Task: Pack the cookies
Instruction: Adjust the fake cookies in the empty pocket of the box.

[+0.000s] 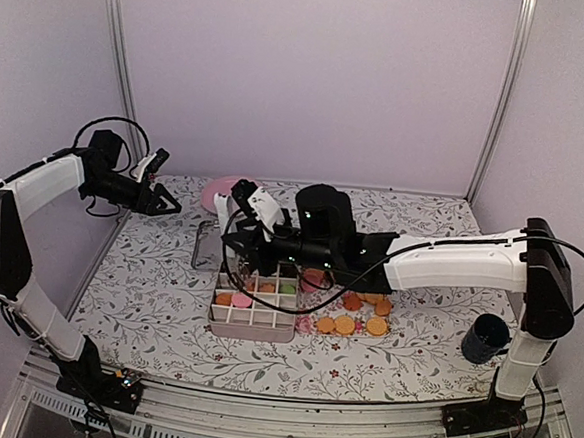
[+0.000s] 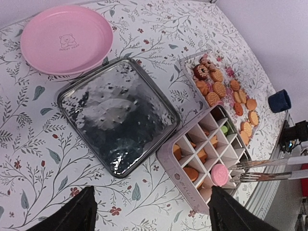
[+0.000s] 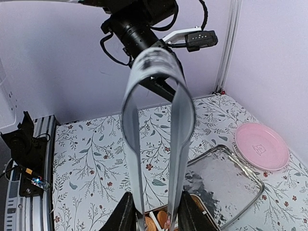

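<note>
Right wrist | right claw [image 3: 156, 216] clamps tongs [image 3: 179, 120] | cookies [image 3: 153, 222] just beneath (in divided box [image 2: 180, 180]) | left claw [image 2: 151, 211] spread wide

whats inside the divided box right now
The divided box holds orange cookies in several cells, a green cookie in one, and a pink cookie at the tips of the tongs. Cell walls hide some cell floors, so a full count isn't possible.
</note>
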